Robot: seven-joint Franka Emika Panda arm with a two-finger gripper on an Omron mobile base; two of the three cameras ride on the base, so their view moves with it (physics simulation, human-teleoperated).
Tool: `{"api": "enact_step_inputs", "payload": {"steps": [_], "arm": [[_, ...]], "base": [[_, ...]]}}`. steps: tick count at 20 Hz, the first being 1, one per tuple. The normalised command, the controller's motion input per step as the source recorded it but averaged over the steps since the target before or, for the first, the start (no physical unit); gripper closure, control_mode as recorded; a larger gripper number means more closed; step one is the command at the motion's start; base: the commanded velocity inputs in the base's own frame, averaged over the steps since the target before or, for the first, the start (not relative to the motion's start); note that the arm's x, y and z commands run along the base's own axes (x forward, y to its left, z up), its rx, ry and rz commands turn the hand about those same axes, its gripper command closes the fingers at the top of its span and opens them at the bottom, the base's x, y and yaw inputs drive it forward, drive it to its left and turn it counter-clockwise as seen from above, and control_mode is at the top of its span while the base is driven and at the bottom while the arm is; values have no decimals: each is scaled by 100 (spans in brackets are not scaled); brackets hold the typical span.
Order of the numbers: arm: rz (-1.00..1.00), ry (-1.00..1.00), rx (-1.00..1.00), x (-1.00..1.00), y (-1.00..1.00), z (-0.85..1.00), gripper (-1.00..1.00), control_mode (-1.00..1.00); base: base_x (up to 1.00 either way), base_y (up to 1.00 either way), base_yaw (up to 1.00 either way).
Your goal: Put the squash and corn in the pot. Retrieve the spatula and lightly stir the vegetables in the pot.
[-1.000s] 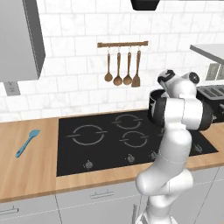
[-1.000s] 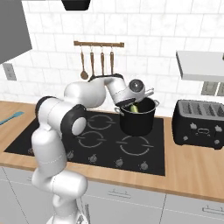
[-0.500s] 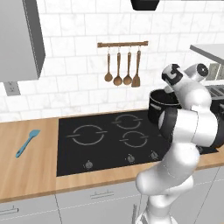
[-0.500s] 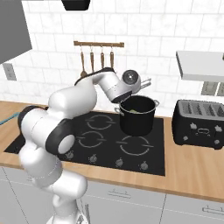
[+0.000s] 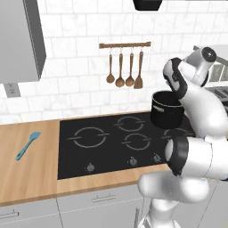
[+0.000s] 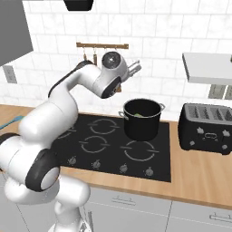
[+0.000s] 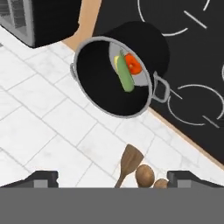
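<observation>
Where counter ends, toaster (image 6: 206, 129) beside pot (image 6: 142, 119).

Black toaster (image 6: 206, 128), hanging wooden spoons (image 5: 120, 67)

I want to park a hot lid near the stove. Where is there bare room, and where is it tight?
Bare wooden counter lies left of the cooktop around the spatula, and its front burners are free. It is tight at the right: the pot stands close to the toaster, with a narrow counter strip between.
</observation>
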Motion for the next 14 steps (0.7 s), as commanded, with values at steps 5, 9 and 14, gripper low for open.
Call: {"api": "enact_step_inputs", "payload": {"steps": [5, 9, 14], "arm": [[41, 3, -44, -60, 0, 3, -100, -100], [48, 5, -48, -58, 3, 0, -100, -100], [56, 0, -57, -38, 13, 2, -100, -100]], "base": [[0, 0, 0], [0, 0, 0], [0, 0, 0]]}}
